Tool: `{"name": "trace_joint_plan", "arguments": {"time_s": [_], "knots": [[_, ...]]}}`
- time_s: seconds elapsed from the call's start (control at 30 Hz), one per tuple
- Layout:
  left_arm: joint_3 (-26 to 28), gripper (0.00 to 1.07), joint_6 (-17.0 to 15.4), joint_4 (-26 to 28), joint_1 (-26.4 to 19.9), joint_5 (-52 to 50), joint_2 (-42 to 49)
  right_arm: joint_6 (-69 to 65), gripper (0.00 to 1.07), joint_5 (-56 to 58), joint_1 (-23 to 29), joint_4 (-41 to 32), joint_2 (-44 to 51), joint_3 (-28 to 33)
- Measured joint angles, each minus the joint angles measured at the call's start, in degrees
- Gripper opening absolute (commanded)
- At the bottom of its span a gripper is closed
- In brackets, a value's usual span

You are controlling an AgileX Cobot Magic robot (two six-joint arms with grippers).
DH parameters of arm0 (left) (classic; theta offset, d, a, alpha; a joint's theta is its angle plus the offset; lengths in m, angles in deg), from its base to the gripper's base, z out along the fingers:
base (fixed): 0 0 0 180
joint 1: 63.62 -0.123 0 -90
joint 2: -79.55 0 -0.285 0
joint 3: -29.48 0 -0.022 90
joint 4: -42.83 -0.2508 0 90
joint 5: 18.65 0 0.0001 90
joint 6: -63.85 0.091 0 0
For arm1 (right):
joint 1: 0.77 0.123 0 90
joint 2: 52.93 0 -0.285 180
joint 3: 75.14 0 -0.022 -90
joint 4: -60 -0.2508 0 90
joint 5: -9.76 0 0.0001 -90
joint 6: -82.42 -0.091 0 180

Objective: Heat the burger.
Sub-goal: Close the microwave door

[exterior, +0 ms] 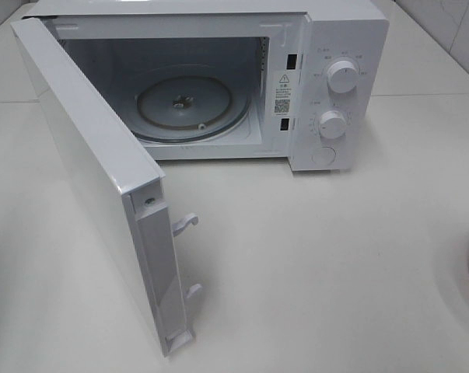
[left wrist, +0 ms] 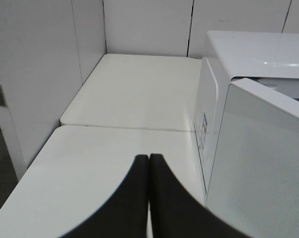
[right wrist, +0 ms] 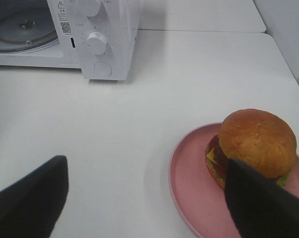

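There is one white microwave [exterior: 218,78] on the white bench [exterior: 320,264]. Its one door [exterior: 94,179] hangs wide open. Inside sits one round glass plate [exterior: 185,106]. The front has two white knobs [exterior: 342,77] and one round button [exterior: 323,156] under them.

There is one burger [right wrist: 253,146], and it sits on one pink plate [right wrist: 189,183]. The plate is on the bench, well apart from the microwave, on the right side.

The left gripper [left wrist: 149,161] has its jaws pressed tight together, and they hold nothing. It hangs over the bench, beside the microwave door. The right gripper [right wrist: 147,188] has its jaws spread wide. One finger [right wrist: 263,203] is in front of the burger; I cannot tell if it touches.

A sticker [exterior: 282,93] by the door opening has a warning triangle and a square code. The words are too small to read.
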Motion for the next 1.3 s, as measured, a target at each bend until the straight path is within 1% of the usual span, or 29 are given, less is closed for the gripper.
{"name": "trace_joint_plan", "arguments": {"time_s": [0.03,0.07,0.1,0.13,0.17,0.2,0.23,0.27,0.3,0.33,0.37,0.4,0.47,0.5,0.53,0.63,0.67,0.7,0.73,0.8,0.9,0.97,1.03,1.07,1.17,1.2,1.23,1.3], "knots": [[0.00,0.00,0.00,0.00,0.00,0.00,0.00,0.00,0.76,0.00,0.00,0.00,0.00,0.00],[-1.49,0.00,0.00,0.00,0.00,-6.13,-2.98,0.00,0.76,0.00,0.00,0.00,0.00,0.00],[-1.49,0.00,0.00,0.00,0.00,-6.13,-2.98,0.00,0.76,0.00,0.00,0.00,0.00,0.00],[-2.58,0.00,0.00,0.00,0.00,-11.34,-6.19,0.00,0.76,0.00,0.00,0.00,0.00,0.00],[-2.86,0.00,0.00,-0.11,0.00,-14.04,-7.56,-0.34,0.76,0.00,0.00,0.00,0.00,0.00],[-2.86,0.00,0.00,-0.11,0.00,-14.04,-7.56,-0.34,0.76,0.00,0.00,0.00,0.00,0.00],[-3.38,0.00,0.00,-0.92,0.00,-19.54,-11.06,0.00,0.76,0.00,0.00,0.00,0.00,0.00],[-3.38,0.00,0.00,-0.92,0.00,-19.54,-11.06,0.00,0.76,0.00,0.00,0.00,0.00,0.00],[-3.50,0.00,-0.11,-1.60,0.00,-23.95,-14.27,0.00,0.76,0.00,0.00,0.00,0.00,0.00],[-3.50,0.00,-0.23,-2.12,0.00,-25.78,-16.10,0.00,0.76,0.00,0.00,0.00,0.00,0.00],[-3.50,0.00,-0.23,-2.12,0.00,-25.78,-16.10,0.00,0.76,0.00,0.00,0.00,0.00,0.00],[-3.50,0.00,-1.09,-3.09,0.00,-29.62,-19.54,0.00,0.76,0.00,0.00,0.00,0.00,0.00],[-3.50,0.00,-1.55,-3.55,0.00,-31.23,-20.91,0.00,0.76,0.00,0.00,0.00,0.00,0.00],[-3.50,0.00,-2.64,-5.10,0.00,-33.80,-23.84,0.00,0.76,0.00,0.00,0.00,0.00,0.00],[-3.50,0.00,-3.04,-7.51,0.00,-36.38,-27.10,0.00,0.76,0.00,0.00,0.00,0.00,0.00],[-3.50,0.00,-3.15,-8.94,0.00,-37.53,-28.36,0.00,0.76,0.00,0.00,0.00,0.00,0.00],[-3.50,0.00,-3.21,-11.57,0.00,-39.94,-31.51,0.00,0.76,0.00,0.00,0.00,0.00,0.00],[-3.50,0.00,-3.44,-12.89,0.00,-41.31,-33.06,0.00,0.76,0.00,0.00,0.00,0.00,0.00],[-3.50,0.00,-3.44,-12.89,0.00,-41.31,-33.06,0.00,0.76,0.00,0.00,0.00,0.00,0.00],[-3.50,0.00,-5.79,-15.53,0.00,-46.64,-38.56,0.00,0.76,0.00,0.00,0.00,0.00,0.00],[-3.50,0.00,-6.47,-15.76,0.00,-48.01,-40.05,0.00,0.76,0.00,0.00,0.00,0.00,0.00],[-3.50,0.00,-7.62,-17.36,0.00,-52.77,-45.66,0.00,0.76,0.00,0.00,0.00,0.00,0.00],[-3.44,0.00,-7.68,-18.11,0.00,-53.92,-46.98,0.00,0.76,0.00,0.00,0.00,0.00,0.00],[-2.86,0.00,-8.02,-20.17,0.00,-55.29,-49.27,0.00,0.76,0.00,0.00,0.00,0.00,0.00],[-2.23,0.00,-8.48,-21.31,0.00,-55.63,-50.48,0.00,0.76,0.00,0.00,0.00,0.00,0.00],[-0.92,0.00,-9.34,-23.49,0.00,-56.15,-52.54,0.00,0.76,0.00,0.00,0.00,0.00,0.00],[0.69,0.00,-10.31,-24.29,0.11,-56.55,-54.09,0.00,0.76,0.00,0.00,0.00,0.00,0.00],[1.43,0.00,-10.60,-24.47,0.29,-56.67,-54.77,0.00,0.76,0.00,0.00,0.00,0.00,0.00]]}}
